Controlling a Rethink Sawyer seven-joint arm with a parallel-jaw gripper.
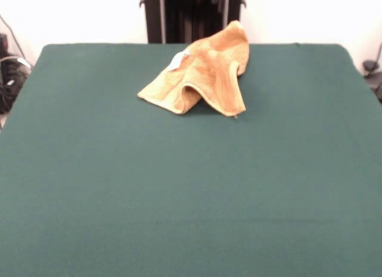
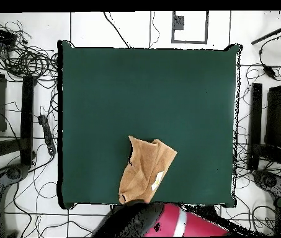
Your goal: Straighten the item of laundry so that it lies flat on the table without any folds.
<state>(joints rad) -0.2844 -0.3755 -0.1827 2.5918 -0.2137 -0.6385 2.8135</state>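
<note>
The orange-tan towel [image 1: 203, 77] lies crumpled near the far middle edge of the green table [image 1: 179, 187]. Its front edge arches up in a fold, and its far corner stands raised above the table's edge, in front of the pedestal. A white tag [image 1: 177, 62] shows on its left side. In the overhead view the towel [image 2: 144, 170] lies by the table's bottom edge [image 2: 186, 201]. The red and black arm [image 2: 167, 222] reaches in there, and its black end, the gripper [image 2: 130, 211], sits right at the towel's lower corner. It does not hold the towel.
The robot's dark pedestal [image 1: 191, 14] stands behind the table. Cables [image 2: 25, 59] and dark equipment stands [image 2: 273, 124] lie on the floor to both sides of the table.
</note>
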